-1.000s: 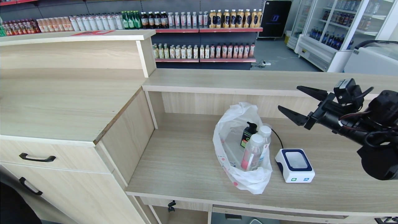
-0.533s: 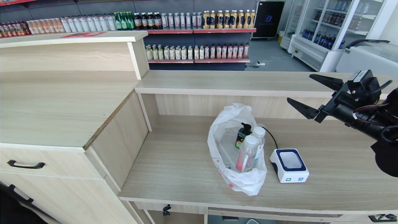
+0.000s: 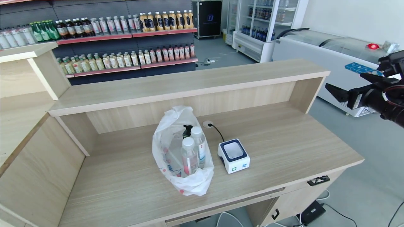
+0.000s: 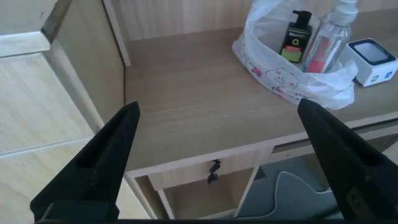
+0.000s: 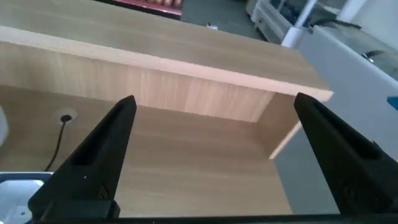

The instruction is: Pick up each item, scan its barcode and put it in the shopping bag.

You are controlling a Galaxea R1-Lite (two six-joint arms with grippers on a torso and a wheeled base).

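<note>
A white shopping bag (image 3: 176, 171) stands open on the wooden counter (image 3: 284, 148). It holds two clear bottles (image 3: 190, 156) and a black pump bottle (image 3: 187, 130). Right beside it sits the white and blue barcode scanner (image 3: 234, 155), its cable running to a hole at the back. My right gripper (image 3: 345, 80) hangs open and holds nothing, past the counter's right end and above its level. From the left wrist view, my left gripper (image 4: 219, 104) is open off the counter's front edge, with the bag (image 4: 273, 74), pump bottle (image 4: 293, 37) and scanner (image 4: 371, 59) beyond it.
A raised ledge (image 3: 189, 83) runs along the counter's back, and a taller counter block (image 3: 19, 126) stands to the left. Behind are drink shelves (image 3: 104, 37), glass fridges (image 3: 262, 22) and a chest freezer (image 3: 318, 47). A drawer handle (image 3: 318, 180) sits under the front right edge.
The head camera has swung right, shifting the whole scene left. My open right gripper has drawn back from over the counter near the bag to beyond its right end.
</note>
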